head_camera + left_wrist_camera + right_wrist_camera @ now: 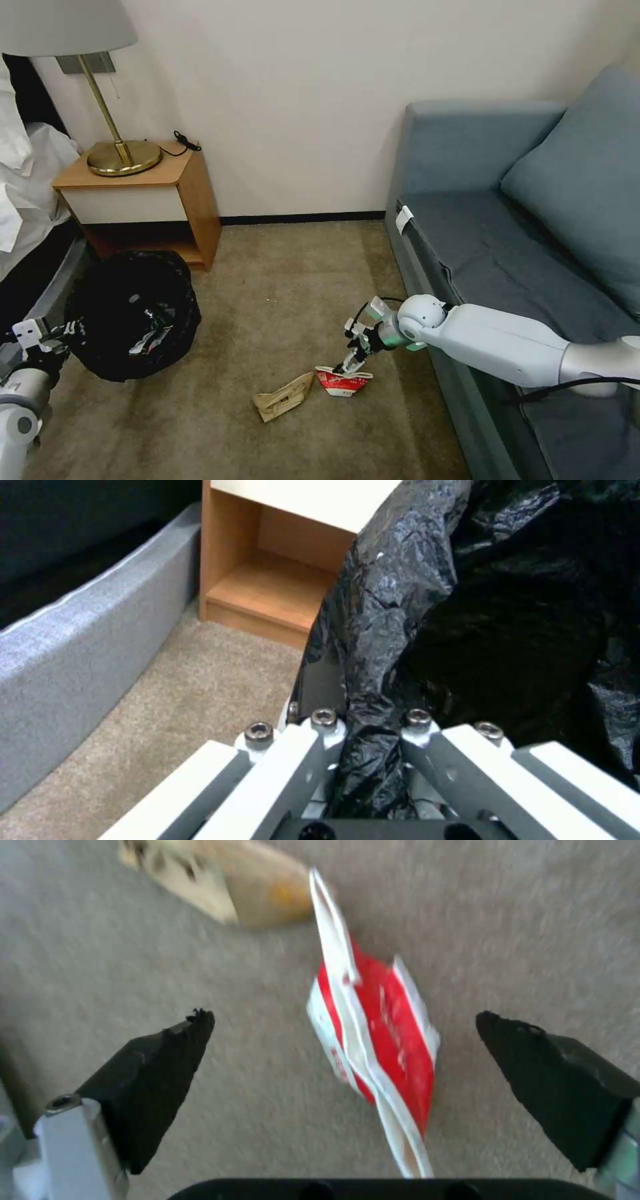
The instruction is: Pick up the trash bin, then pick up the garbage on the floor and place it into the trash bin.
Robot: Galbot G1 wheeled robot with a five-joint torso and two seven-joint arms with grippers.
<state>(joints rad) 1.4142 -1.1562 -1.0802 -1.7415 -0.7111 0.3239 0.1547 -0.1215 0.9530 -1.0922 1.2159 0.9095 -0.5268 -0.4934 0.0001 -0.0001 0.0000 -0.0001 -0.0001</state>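
Gripping the litter-holding trash bin (133, 313) by its bag, the left gripper (370, 760) waits; the right gripper (343, 1060) spreads wide around the red-and-white carton (380, 1040).

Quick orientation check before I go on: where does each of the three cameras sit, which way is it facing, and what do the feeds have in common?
Head: on the robot's head, looking forward and down at carpet, nightstand and sofa; both arms show, left gripper at the bin, right gripper over the carton.
Left wrist: on the left arm, facing the bin's black bag, which its jaws clamp; nightstand behind.
Right wrist: on the right arm, facing down at the carton between open jaws; brown paper beyond.
Shared: head and right wrist both show carton and paper.
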